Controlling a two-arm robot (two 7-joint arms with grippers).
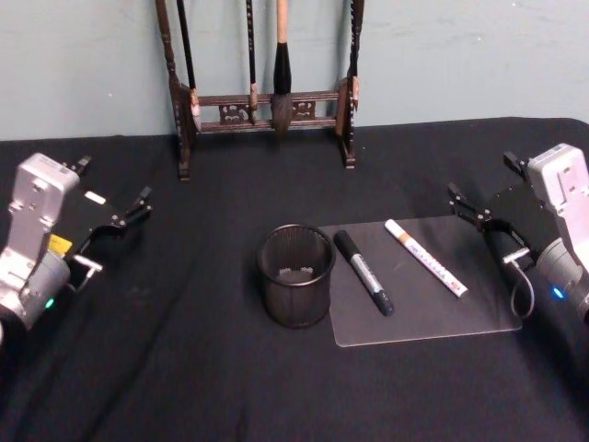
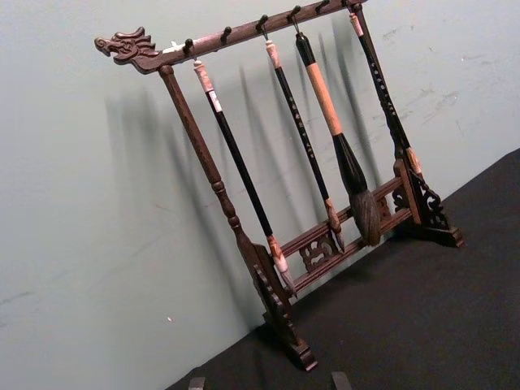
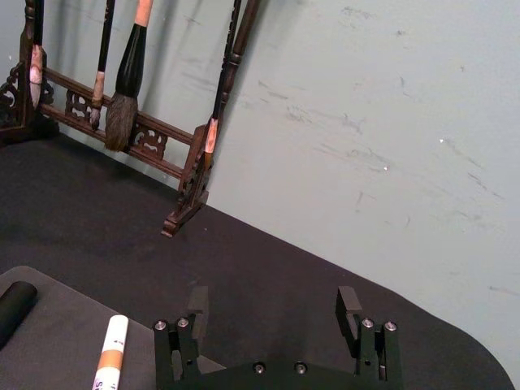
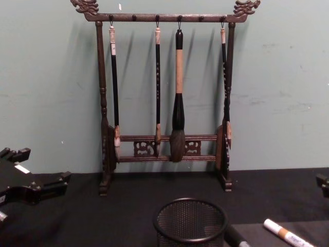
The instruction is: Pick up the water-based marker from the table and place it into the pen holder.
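The pen holder [image 1: 294, 276], a round black mesh cup, stands upright at the table's middle and is seen from the side in the chest view [image 4: 190, 221]. Just right of it, two markers lie on a clear mat [image 1: 460, 313]: a black marker [image 1: 363, 273] nearest the cup and a white marker with an orange band [image 1: 425, 257]. Which of them is the water-based marker I cannot tell. My left gripper [image 1: 138, 204] hovers open at the far left, well away from both. At the far right my right gripper [image 1: 479, 180] is open and empty, close to the white marker's [image 3: 110, 357] capped end.
A tall dark wooden brush rack [image 1: 267, 101] with several hanging brushes stands at the back centre against the wall, also visible in the left wrist view [image 2: 325, 162]. Black cloth covers the table. Open cloth lies in front of the cup and mat.
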